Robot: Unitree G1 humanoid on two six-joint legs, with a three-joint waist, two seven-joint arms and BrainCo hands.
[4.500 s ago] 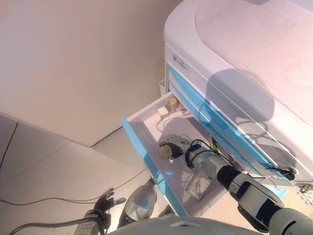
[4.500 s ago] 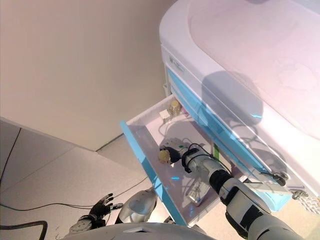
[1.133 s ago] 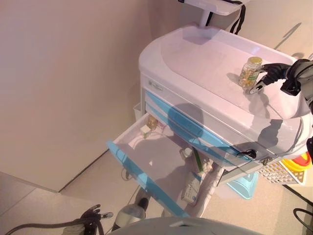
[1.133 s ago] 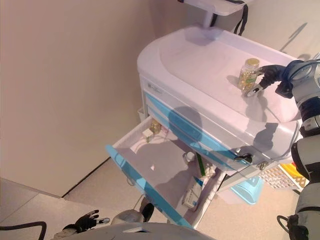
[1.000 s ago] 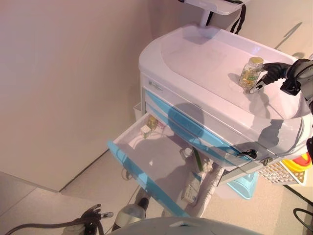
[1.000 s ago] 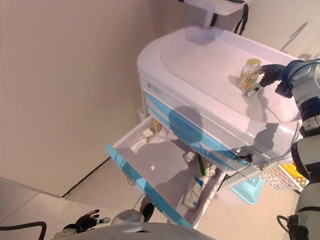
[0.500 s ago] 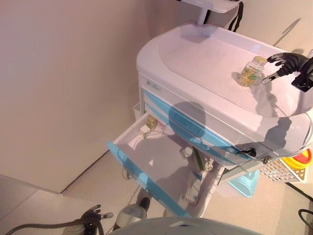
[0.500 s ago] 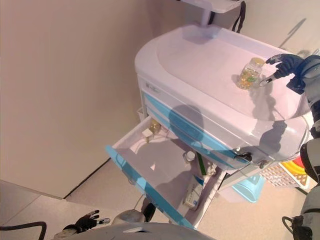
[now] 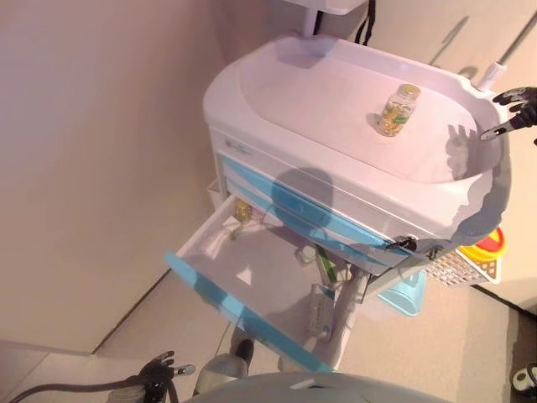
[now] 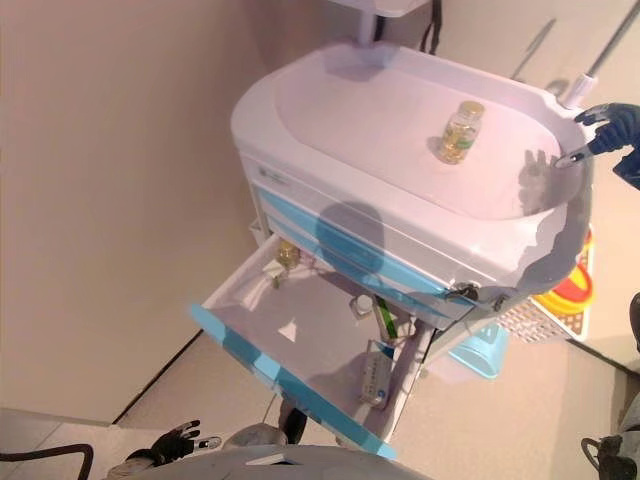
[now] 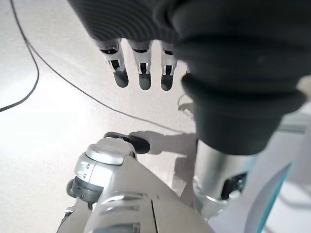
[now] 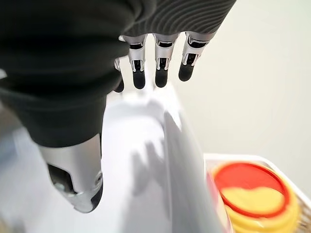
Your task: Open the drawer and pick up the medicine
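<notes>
Blue-fronted and pulled right out, the drawer [image 9: 252, 281] at the lower left of the cart [image 9: 352, 172] is open just as it was a few seconds ago. It holds a small jar [image 9: 242, 210] and a little box [image 9: 234, 232] at its far end, with other packets [image 9: 317, 306] nearer the cart's frame. Down by the floor hangs the left hand [image 11: 141, 63], idle, its fingers straight and holding nothing. Further right, the medicine bottle [image 9: 397, 109] now stands upright on the cart's white top. A second ago the right hand was touching it; half a second ago that hand had let go. At the far right, the right hand [image 9: 513, 107] has drawn clear past the cart's edge, fingers loosely spread and empty. By my reading, the bottle is out and set down, so the job looks essentially finished.
</notes>
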